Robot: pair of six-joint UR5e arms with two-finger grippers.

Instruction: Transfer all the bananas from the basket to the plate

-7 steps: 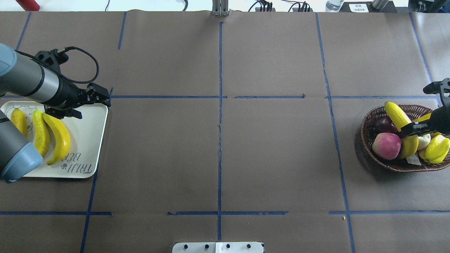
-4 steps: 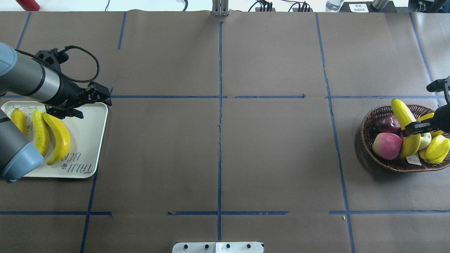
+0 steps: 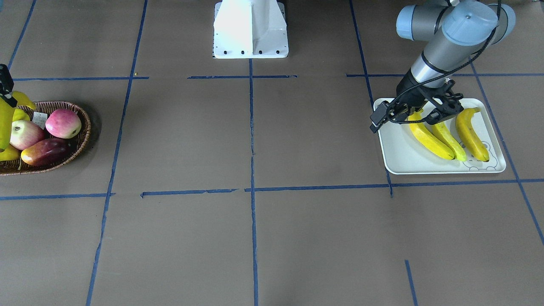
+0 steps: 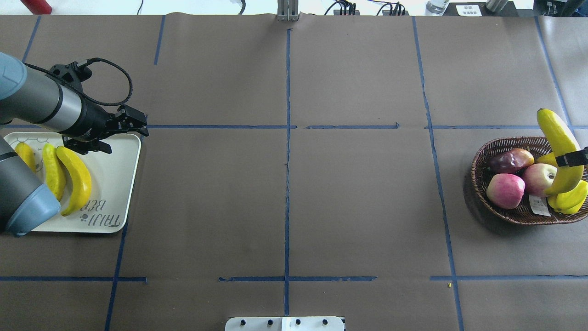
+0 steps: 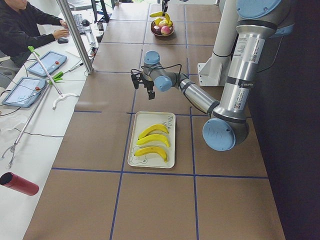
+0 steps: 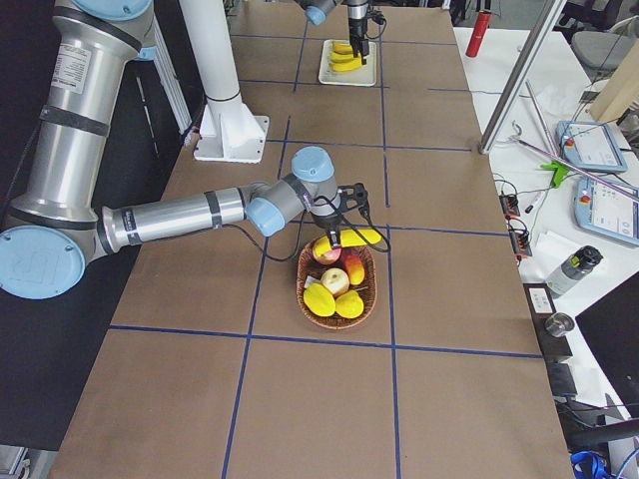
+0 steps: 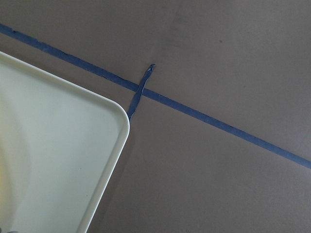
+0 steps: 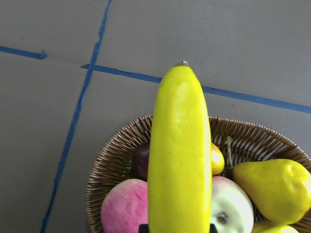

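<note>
My right gripper (image 4: pixel 572 159) is shut on a yellow banana (image 4: pixel 557 154) and holds it in the air over the wicker basket (image 4: pixel 495 148). The right wrist view shows that banana (image 8: pixel 179 160) upright in front of the basket (image 8: pixel 111 165). Three bananas lie side by side on the white plate (image 4: pixel 115 184): one at the outer end (image 4: pixel 26 156), a greenish one (image 4: pixel 53 171) and one nearest the plate's middle (image 4: pixel 77 179). The left gripper (image 4: pixel 138 126) hovers open and holds nothing above the plate's far corner (image 7: pixel 116 126).
The basket also holds two pink apples (image 4: pixel 505 191), a dark red fruit (image 4: pixel 510 161) and yellow pear-shaped fruits (image 4: pixel 572 198). Blue tape lines cross the brown table. The robot's white base (image 3: pixel 250 29) stands at the near edge. A person sits beyond the table's far side (image 5: pixel 25 30).
The right gripper has lifted the banana up out of the basket, uncovering the apple beneath. The left gripper has edged slightly away from the plate's bananas.
</note>
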